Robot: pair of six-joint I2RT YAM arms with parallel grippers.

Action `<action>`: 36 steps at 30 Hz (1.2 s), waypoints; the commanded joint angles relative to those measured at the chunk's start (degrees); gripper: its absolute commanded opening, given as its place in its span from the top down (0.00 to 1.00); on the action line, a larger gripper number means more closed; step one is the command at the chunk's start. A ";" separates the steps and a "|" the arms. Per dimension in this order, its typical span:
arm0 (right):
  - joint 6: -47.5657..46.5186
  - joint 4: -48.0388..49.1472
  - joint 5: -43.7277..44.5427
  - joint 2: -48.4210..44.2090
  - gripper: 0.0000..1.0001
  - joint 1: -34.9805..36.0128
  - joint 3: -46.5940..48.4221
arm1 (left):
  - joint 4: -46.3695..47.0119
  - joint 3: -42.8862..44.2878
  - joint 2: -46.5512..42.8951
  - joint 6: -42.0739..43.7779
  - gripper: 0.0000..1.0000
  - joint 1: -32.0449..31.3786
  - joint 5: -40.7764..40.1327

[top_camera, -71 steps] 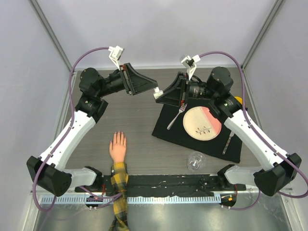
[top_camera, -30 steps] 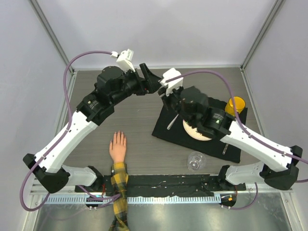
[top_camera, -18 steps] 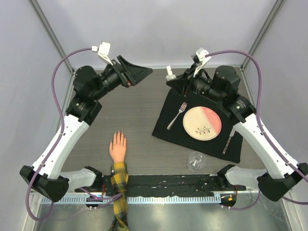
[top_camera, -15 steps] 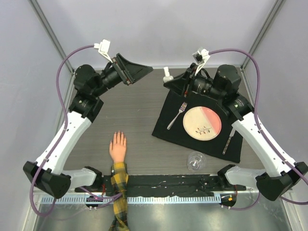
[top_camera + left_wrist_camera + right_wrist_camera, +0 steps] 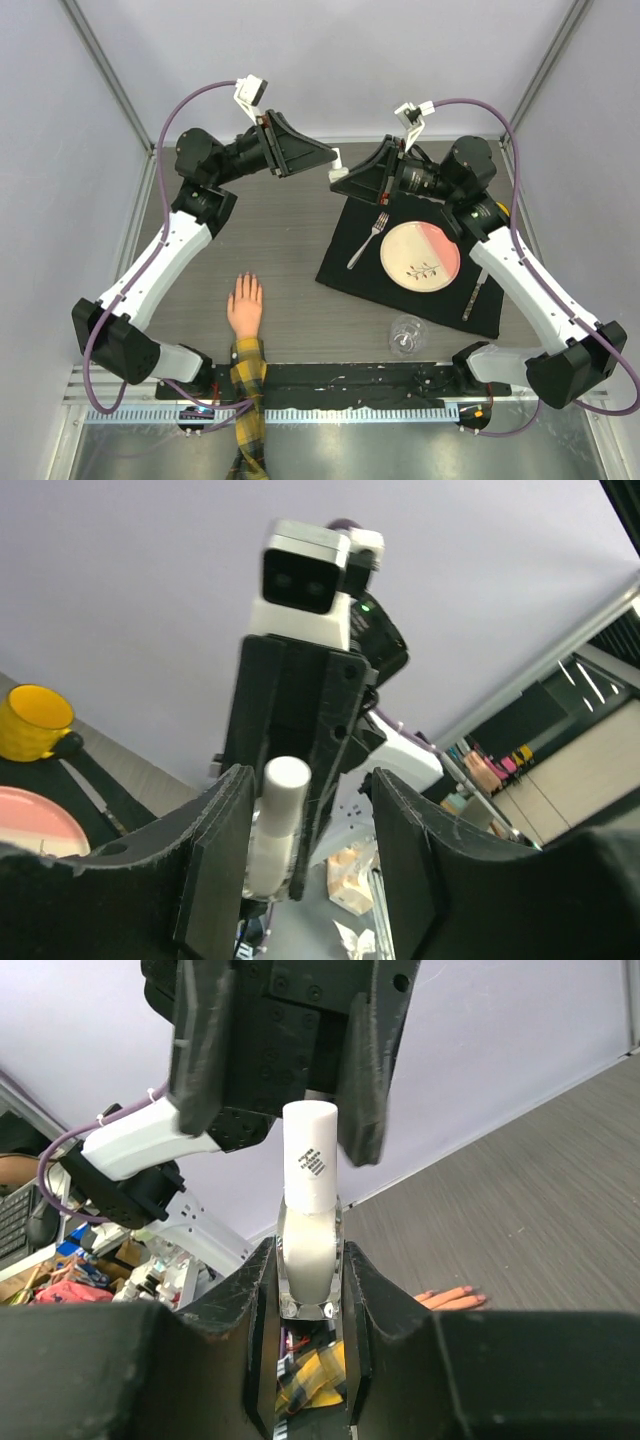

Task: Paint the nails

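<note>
White bottle [image 5: 308, 1225] pinched by right hand [image 5: 307, 1272]; left hand [image 5: 308, 780] (spread) has closed in

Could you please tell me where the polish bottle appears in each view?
Top external: bottle upper centre, between left gripper and right gripper.
Left wrist: bottle lower centre, cap up.
Right wrist: bottle at centre, in right gripper.
Shared landmark: left gripper, open around the cap.
</note>
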 commanded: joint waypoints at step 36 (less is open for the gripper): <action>-42.71 -20.54 61.72 -4.82 1.00 27.26 7.19 | -41.52 12.52 -4.51 37.38 0.78 -22.87 -45.95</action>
